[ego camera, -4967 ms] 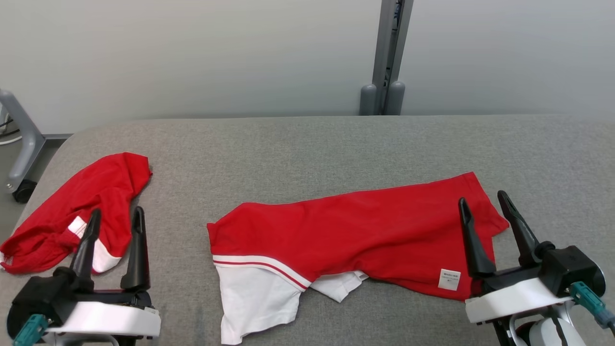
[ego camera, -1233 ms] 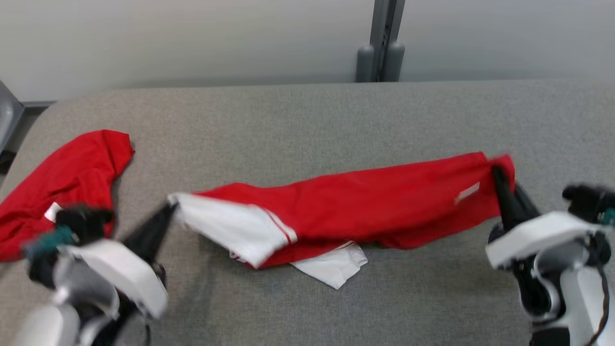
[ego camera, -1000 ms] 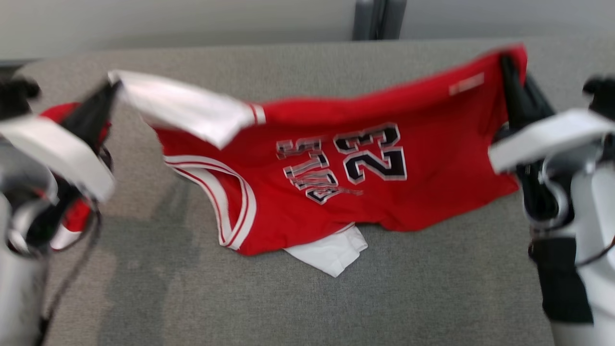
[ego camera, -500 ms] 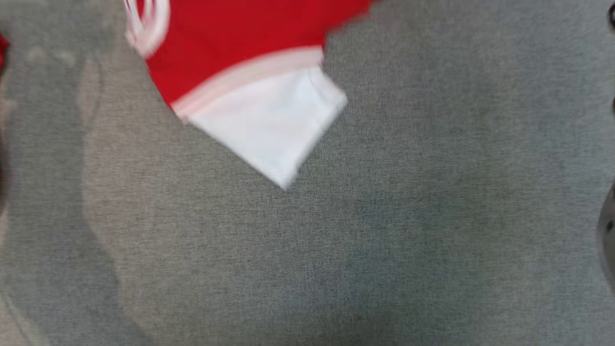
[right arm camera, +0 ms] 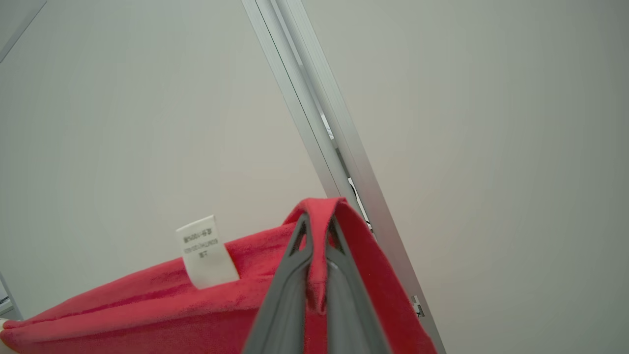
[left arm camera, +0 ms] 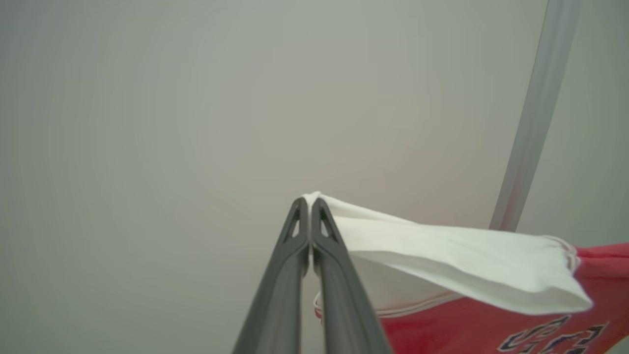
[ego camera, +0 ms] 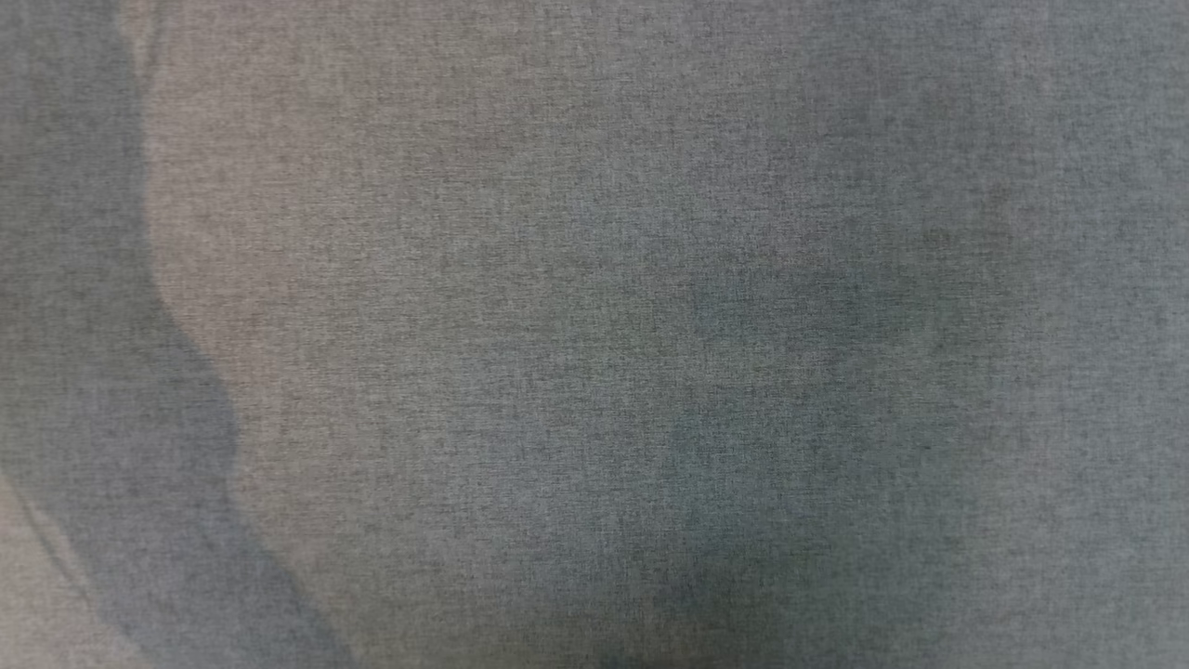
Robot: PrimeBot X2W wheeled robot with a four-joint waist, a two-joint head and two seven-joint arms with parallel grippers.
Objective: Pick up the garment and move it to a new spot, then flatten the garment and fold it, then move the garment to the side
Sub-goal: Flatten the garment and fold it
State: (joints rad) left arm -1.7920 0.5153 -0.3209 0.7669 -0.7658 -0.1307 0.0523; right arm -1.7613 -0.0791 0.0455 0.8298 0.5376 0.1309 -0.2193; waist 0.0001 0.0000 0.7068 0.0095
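Head close above surface (ego camera: 594, 334); wrists toward wall (left arm camera: 147, 108)

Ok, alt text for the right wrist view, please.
The right gripper, jaws shut, pinches a red corner of the garment, held up against a pale wall. A white label shows on the fabric; a metal post slants behind.

Bench (ego camera: 594, 279): open grey cloth across the head view, passable throughout. Beyond the left hand (left arm camera: 308, 200), plain wall (left arm camera: 147, 123); a grey post (left arm camera: 535, 123) stands to one side. The garment (left arm camera: 467, 265) hangs from it and from the right hand (right arm camera: 318, 216), barring the span alongside each.
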